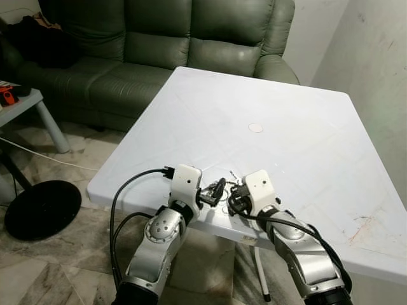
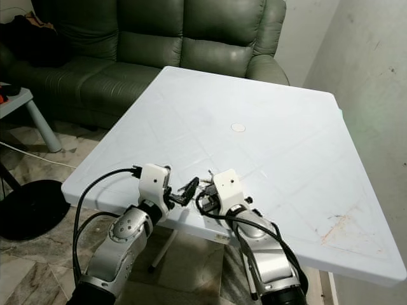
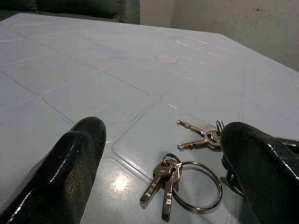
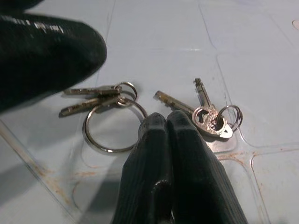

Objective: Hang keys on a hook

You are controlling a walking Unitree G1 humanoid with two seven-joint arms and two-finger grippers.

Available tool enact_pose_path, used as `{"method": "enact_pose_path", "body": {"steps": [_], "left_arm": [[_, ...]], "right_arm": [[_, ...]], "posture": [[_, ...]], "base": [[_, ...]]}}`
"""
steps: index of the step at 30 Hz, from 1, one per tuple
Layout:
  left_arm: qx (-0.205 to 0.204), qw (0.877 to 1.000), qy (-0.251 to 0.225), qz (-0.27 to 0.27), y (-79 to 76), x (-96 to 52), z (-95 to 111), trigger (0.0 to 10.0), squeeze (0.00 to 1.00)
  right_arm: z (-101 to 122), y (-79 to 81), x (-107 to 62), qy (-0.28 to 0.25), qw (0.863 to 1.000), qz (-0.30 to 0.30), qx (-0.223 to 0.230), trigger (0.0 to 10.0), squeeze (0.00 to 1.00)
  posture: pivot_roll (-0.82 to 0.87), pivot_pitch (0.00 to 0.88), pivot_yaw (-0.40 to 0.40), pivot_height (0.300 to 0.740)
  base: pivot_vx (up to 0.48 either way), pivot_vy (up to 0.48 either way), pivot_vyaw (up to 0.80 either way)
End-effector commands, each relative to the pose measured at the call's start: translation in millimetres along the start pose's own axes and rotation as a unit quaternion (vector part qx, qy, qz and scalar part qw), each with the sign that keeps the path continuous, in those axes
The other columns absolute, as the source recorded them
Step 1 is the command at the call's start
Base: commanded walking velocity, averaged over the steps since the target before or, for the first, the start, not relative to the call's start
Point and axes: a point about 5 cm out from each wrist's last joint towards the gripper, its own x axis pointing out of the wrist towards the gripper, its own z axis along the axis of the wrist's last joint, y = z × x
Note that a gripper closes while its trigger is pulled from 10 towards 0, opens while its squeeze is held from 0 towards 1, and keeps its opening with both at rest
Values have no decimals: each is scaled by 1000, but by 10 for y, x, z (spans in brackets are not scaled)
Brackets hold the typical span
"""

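Two bunches of keys lie on the white table (image 1: 267,108) near its front edge. One is a large ring with two keys (image 3: 187,184) (image 4: 110,116); the other is a smaller bunch (image 3: 205,137) (image 4: 208,116). My left gripper (image 3: 163,130) (image 1: 216,189) is open, low over the table, with one finger on each side of the large ring. My right gripper (image 4: 166,122) (image 1: 234,197) is shut, its fingertips pressed together on the table between the two bunches, with nothing held. A finger of the left gripper (image 4: 42,51) shows beyond the large ring in the right wrist view.
A small pale round disc (image 1: 255,128) lies mid-table. A green sofa (image 1: 159,44) stands behind the table. A light side table (image 1: 25,105) and a black round base (image 1: 41,208) are on the floor to the left. A wall (image 1: 375,51) runs along the right.
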Motion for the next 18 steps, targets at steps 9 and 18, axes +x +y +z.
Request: {"method": "enact_pose_path", "body": {"steps": [9,18], "left_arm": [[-30,999,-16,5,-78,40,78,10000,0],[-59,992,-89,70,150,213,461,10000,0]], "right_arm": [[260,-188,23,-65,994,-49,75,0,0],[670,-483,-37,-200,956,-105,189,10000,0]], "posture": [[-44,9,-82,740],[-42,2,-81,740]], "base": [[0,0,0],[0,0,0]]}}
